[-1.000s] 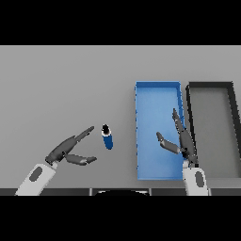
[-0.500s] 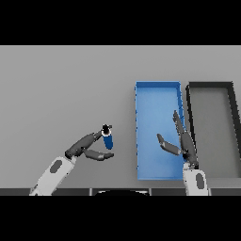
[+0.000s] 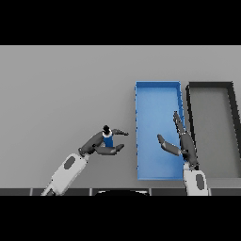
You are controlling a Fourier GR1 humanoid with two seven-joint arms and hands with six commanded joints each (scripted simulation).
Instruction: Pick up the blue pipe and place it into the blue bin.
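My left hand (image 3: pixel 100 142) has its fingers (image 3: pixel 118 133) and thumb curled round the blue pipe (image 3: pixel 108 139), which stands roughly upright on the grey counter (image 3: pixel 61 94), its dark top showing just above my grip. The pipe sits left of the blue bin (image 3: pixel 158 89), apart from it. My right hand (image 3: pixel 182 141) hovers over the bin's right side with its fingers straight and spread, holding nothing. Just right of the blue bin lies a dark bin (image 3: pixel 210 85), the two standing side by side.
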